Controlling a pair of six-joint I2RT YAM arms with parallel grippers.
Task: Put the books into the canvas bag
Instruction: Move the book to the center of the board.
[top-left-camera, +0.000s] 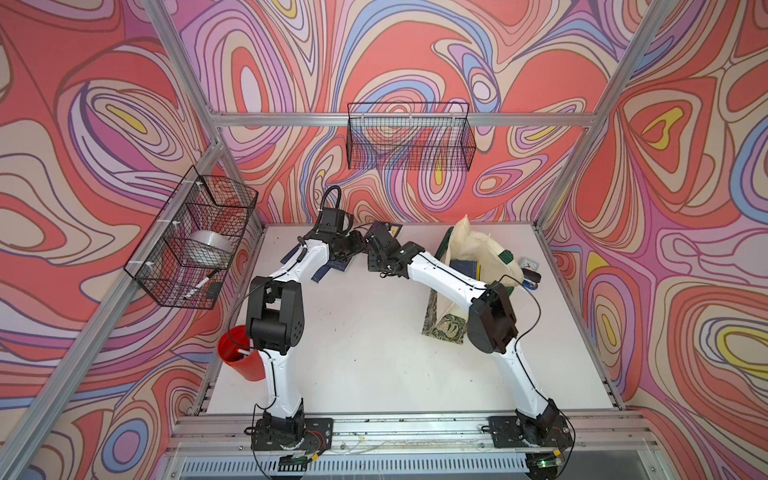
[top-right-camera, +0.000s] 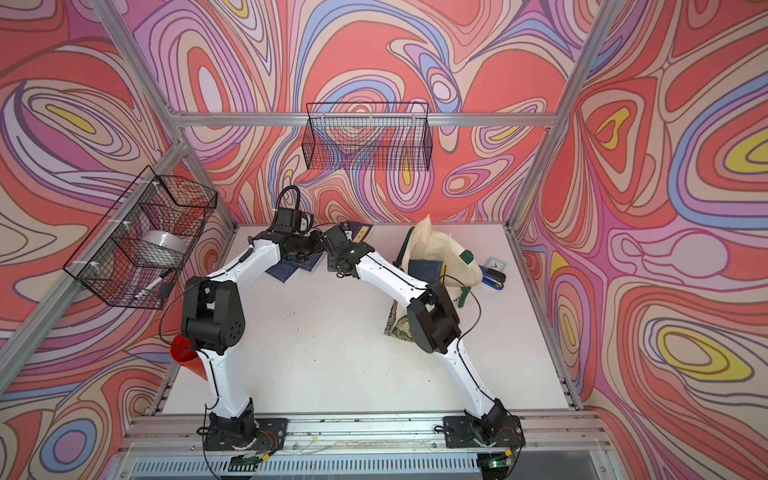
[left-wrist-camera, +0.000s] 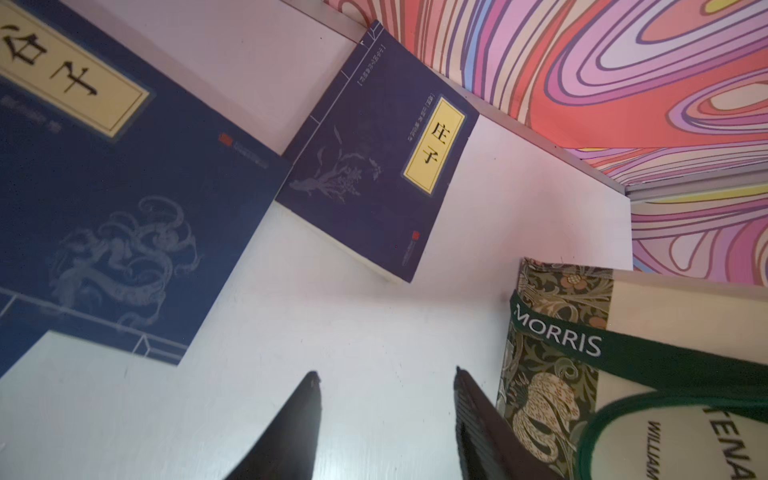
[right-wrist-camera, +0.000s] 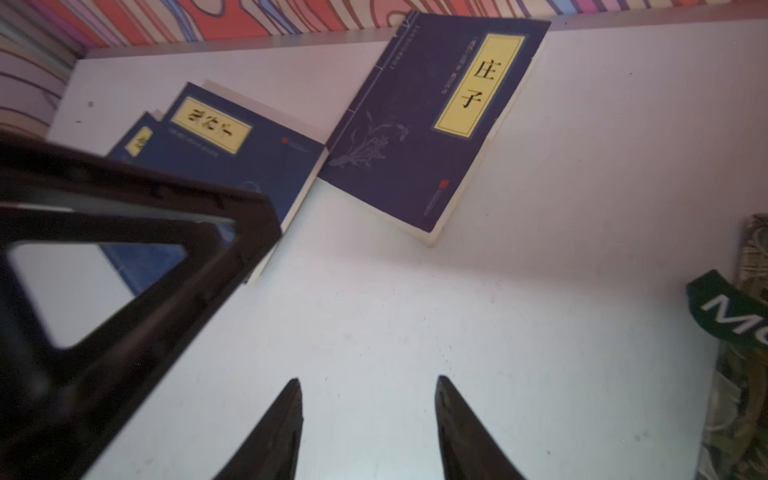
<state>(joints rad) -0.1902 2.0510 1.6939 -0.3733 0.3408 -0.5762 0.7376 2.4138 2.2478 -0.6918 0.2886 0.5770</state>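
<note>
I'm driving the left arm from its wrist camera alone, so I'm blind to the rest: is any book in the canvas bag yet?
Observer: Yes. In both top views a navy book shows in the mouth of the canvas bag.
Operator: How many are outside it? I count two.
Observer: At least three. The right wrist view shows a further navy book tucked partly under the large navy book.
Operator: Is the right gripper carrying anything?
Observer: No. The right gripper is open and holds nothing.
</note>
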